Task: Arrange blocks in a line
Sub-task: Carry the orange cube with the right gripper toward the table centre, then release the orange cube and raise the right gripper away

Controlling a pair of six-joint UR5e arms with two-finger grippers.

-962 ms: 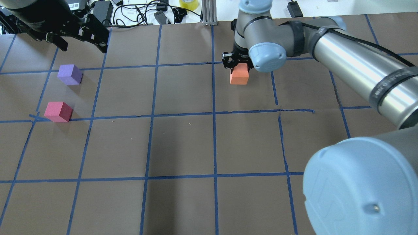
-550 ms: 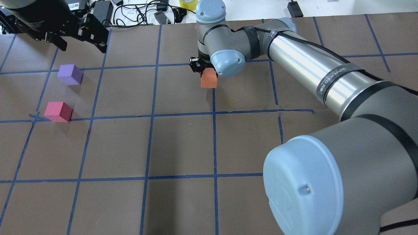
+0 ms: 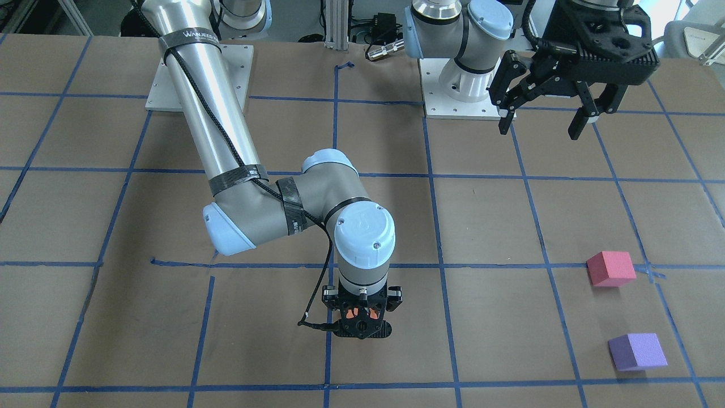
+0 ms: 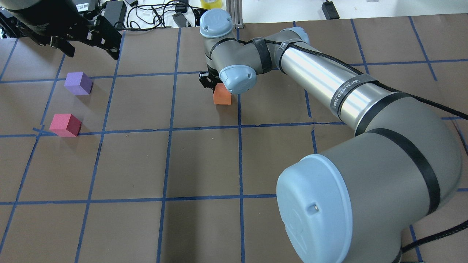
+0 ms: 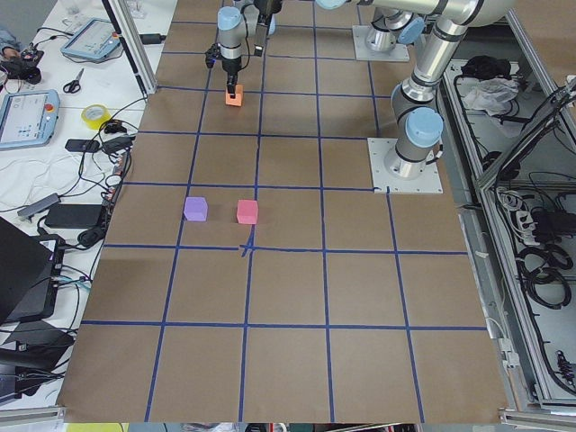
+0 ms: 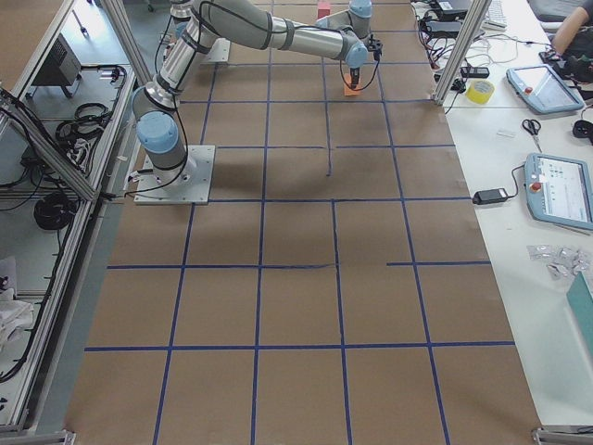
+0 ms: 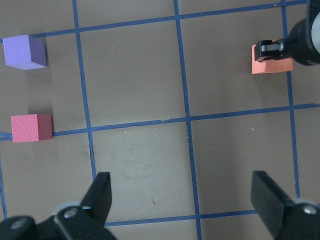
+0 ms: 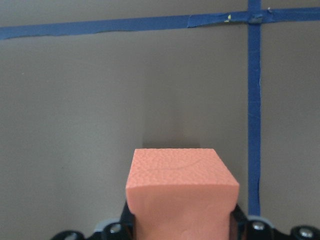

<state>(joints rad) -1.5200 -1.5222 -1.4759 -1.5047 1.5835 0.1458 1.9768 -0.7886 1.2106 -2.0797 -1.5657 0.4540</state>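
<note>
Orange block [image 4: 222,98] sits gripped in the right claw [image 3: 362,321].

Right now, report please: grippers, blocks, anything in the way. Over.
Left gripper open, empty. Right gripper shut on orange block. Reddish-pink block and purple block sit apart on robot's left side. No obstacle seen between them and orange block.

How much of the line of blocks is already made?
The purple block and the reddish-pink block already sit side by side. The right gripper holds the orange block, far from them. Left to do: set it in line with the pair. The left gripper hangs open, empty.
</note>
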